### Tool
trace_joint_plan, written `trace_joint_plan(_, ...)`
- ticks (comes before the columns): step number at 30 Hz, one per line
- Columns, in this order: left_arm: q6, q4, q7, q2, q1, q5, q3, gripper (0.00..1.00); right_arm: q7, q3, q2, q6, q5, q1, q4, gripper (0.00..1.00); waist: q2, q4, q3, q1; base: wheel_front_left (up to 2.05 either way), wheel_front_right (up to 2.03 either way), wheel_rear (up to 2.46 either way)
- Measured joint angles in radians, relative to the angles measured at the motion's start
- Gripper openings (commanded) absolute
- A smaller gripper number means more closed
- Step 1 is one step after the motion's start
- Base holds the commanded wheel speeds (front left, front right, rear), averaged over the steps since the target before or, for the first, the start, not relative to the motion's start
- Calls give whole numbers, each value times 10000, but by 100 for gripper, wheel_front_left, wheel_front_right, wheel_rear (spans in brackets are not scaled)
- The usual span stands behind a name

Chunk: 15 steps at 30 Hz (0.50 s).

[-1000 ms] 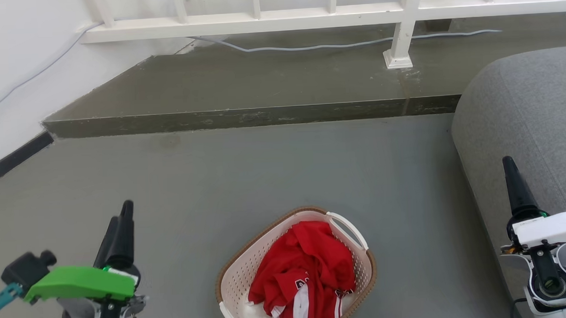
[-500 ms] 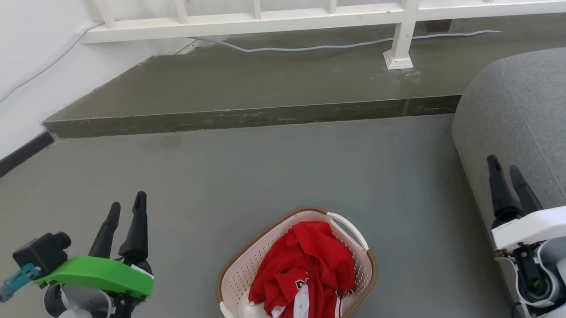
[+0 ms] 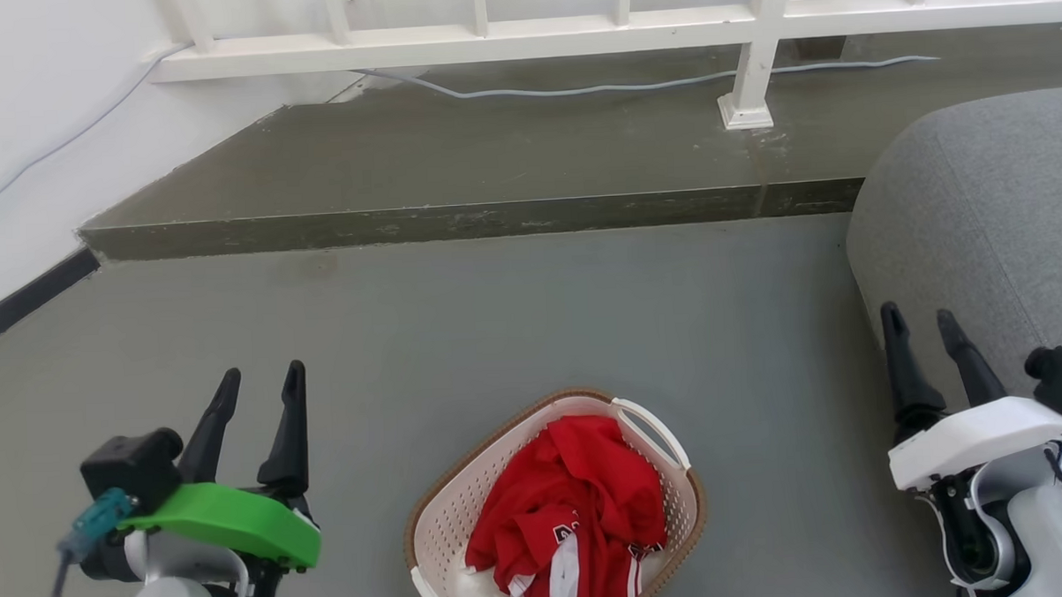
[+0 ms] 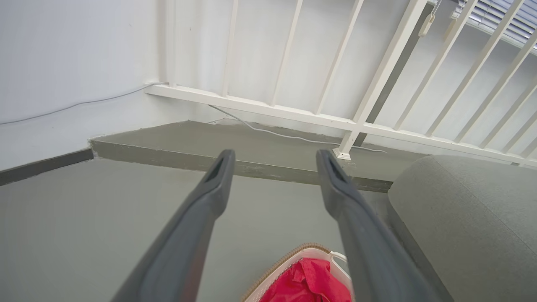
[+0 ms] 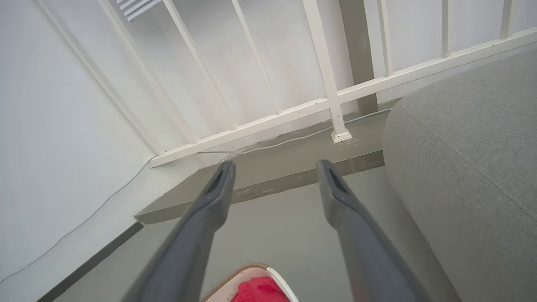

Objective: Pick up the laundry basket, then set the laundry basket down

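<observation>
Shows the laundry basket (image 3: 455,513) on the grey floor (image 3: 496,317), at near centre, red clothing (image 3: 582,500) heaped inside. Places the left tool (image 3: 262,370) well to its left, parted, gripping nothing. Places the right tool (image 3: 917,311) well to its right, by the grey sofa (image 3: 978,203), likewise parted, empty.

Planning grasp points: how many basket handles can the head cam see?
2. One white handle on the laundry basket's far right end; the other handle at its near left end, cut off by the frame's bottom edge.
</observation>
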Motion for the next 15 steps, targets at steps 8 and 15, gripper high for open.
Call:
trace_joint_plan(8, 324, -19, -343, 21, 0, 1106, -374, 100, -274, 299, -100, -178, -1066, 30, 100, 100, 0, -26, 12, 0, 0, 0, 0)
trace_joint_plan(15, 529, -4, -579, 27, 5, 1847, -571, 100, -464, 533, -159, -341, -1887, 40, 245, 100, 0, -42, 37, 0, 0, 0, 0)
